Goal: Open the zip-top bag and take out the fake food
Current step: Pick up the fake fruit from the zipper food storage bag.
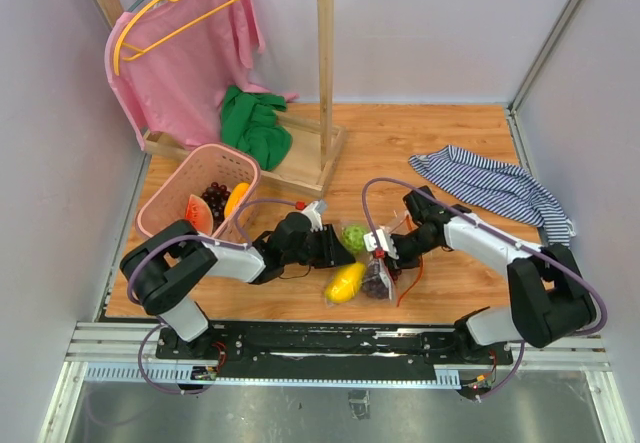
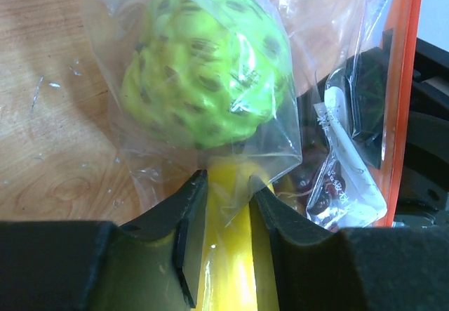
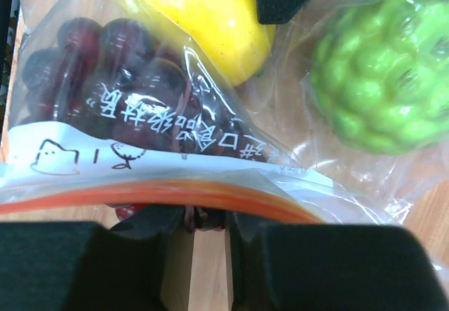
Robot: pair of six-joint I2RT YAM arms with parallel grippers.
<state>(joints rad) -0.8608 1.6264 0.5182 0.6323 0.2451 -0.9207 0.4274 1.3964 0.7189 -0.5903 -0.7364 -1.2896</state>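
The zip-top bag lies on the wooden table between my two grippers. It holds a dark purple grape bunch. A yellow oval fruit lies at its near left side. My left gripper is closing on a clear fold of plastic, with the yellow fruit showing between the fingers and the green ball just ahead. My right gripper is closed at the red-orange zip strip, below the white label and the grapes.
A pink basket at the left holds a watermelon slice, grapes and an orange fruit. A striped cloth lies at the right. A wooden rack with a pink shirt and a green cloth stands behind.
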